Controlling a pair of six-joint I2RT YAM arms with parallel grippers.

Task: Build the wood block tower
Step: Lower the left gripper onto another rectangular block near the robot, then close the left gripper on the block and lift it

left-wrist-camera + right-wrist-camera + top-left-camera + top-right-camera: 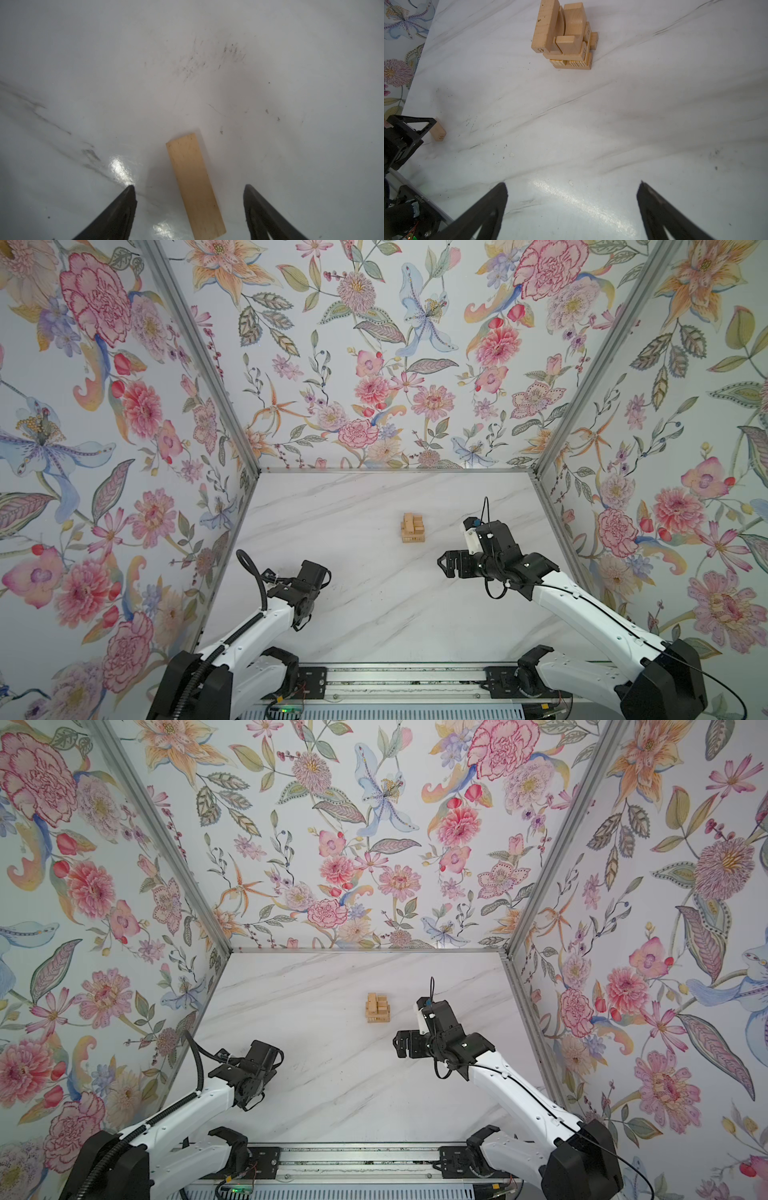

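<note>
The tower (pixel 412 527) (pixel 378 1007) is a compact stack of tan wood blocks in crossed layers, standing mid-table; an arch piece and a bar lying flat top it (pixel 564 37). One plain bar block (pixel 195 185) lies flat on the marble between the fingers of my open left gripper (pixel 189 185), touching neither. In both top views this block is hidden under my left wrist (pixel 309 578). The right wrist view shows it (pixel 438 131) beside one of the left gripper's fingers (pixel 430 123). My right gripper (pixel 441 566) (pixel 573 182) is open and empty, right of and nearer than the tower.
The white marble table (pixel 374 614) is closed in by floral walls with metal corner posts (pixel 540 472). A rail with the arm mounts (pixel 395 680) runs along the near edge.
</note>
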